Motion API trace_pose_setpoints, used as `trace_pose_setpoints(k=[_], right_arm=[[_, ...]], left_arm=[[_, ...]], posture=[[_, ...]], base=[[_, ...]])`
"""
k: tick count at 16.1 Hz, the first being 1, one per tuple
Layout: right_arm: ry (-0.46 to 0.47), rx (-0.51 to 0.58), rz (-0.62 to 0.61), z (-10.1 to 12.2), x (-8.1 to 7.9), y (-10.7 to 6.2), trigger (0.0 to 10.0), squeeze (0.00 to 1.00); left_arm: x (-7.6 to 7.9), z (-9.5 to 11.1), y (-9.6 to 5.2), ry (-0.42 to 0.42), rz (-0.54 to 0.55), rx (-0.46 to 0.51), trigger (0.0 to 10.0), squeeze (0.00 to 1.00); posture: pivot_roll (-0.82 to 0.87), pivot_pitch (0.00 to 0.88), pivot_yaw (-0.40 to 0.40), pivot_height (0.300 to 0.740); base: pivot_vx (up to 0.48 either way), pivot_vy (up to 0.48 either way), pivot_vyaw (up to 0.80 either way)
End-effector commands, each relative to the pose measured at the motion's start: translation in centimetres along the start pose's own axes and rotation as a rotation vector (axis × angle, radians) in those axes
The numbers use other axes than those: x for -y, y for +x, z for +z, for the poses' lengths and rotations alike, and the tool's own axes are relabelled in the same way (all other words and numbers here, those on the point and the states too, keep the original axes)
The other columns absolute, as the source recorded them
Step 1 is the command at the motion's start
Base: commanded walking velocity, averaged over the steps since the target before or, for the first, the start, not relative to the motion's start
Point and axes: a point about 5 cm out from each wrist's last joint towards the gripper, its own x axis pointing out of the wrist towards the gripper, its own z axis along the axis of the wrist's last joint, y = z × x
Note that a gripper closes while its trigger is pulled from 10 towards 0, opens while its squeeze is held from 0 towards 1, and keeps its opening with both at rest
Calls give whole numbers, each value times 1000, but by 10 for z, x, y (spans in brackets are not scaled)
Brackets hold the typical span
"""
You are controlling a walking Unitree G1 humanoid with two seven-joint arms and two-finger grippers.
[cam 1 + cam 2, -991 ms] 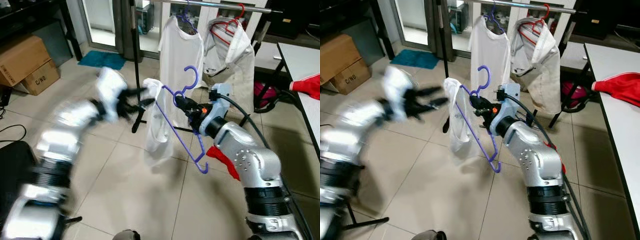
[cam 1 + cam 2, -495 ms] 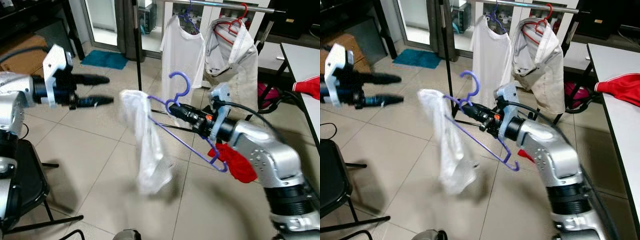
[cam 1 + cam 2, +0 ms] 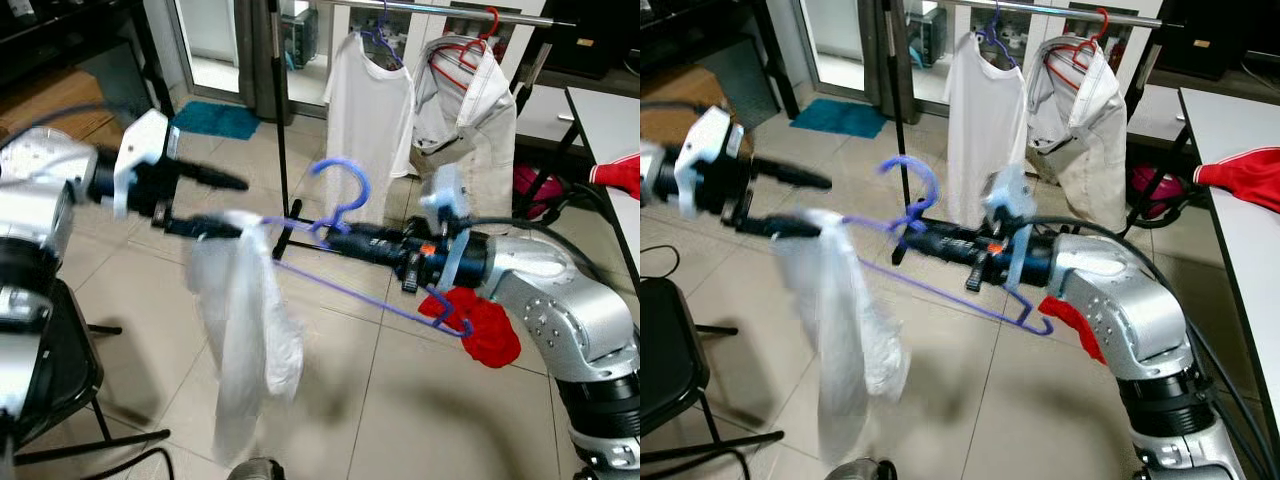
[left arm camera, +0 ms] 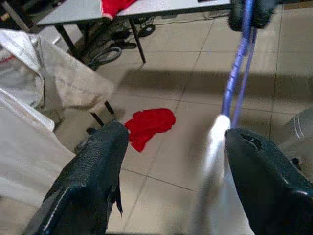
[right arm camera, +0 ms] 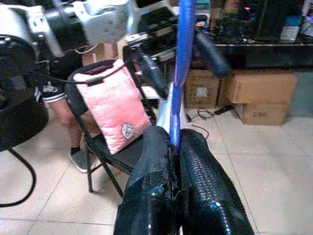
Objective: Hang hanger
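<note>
My right gripper (image 3: 335, 241) is clamped on the purple hanger (image 3: 340, 205), long axis level toward my left gripper (image 3: 228, 206), spread wide around its garment-draped end.

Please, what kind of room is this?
Probably a home's laundry or storage corner: a clothes rail with a hung white shirt, cardboard boxes, and a tiled floor.

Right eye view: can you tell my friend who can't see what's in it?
The right tool grips a purple hanger carrying a white garment, while the open left tool sits at the garment's top. Behind, a rail holds a hung shirt and pale trousers.
</note>
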Motion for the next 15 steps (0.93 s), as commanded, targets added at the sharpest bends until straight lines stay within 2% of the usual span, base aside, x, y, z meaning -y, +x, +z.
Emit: trace_pose_setpoints(k=[1,2,4,8,9,10,13,15], right_arm=[[-19,13,41,6,-5,0,10000,0],[-18,9,48,5,-7,-1,10000,0],[-12,2,57,4,-11,-2,10000,0],[-9,0,68,3,-15,-3,10000,0],[-7,-1,69,3,-15,-3,10000,0],[-5,-1,69,2,-16,-2,10000,0],[-4,-4,73,2,-17,0,10000,0],[-1,-5,73,1,-17,-1,10000,0]], left_arm=[[-2,2,-2,13,2,-7,10000,0],[-3,3,-5,13,13,2,10000,0],[-3,5,-10,-38,24,59,10000,0],[13,-23,-10,-141,-45,-60,10000,0],[14,-26,-11,-149,-48,-79,4588,0],[16,-28,-12,-161,-58,-98,0,0],[20,-33,-12,-169,-86,-134,0,0],[20,-31,-6,-149,-102,-108,0,0]], posture=[[-137,0,64,740],[-140,0,63,740],[-147,0,62,740],[-145,0,55,740],[-145,0,52,740],[-148,0,55,740],[-152,0,62,740],[-143,0,56,740]], base=[[0,0,0],[0,0,0],[0,0,0],[0,0,0],[0,0,0],[0,0,0],[0,0,0],[0,0,0]])
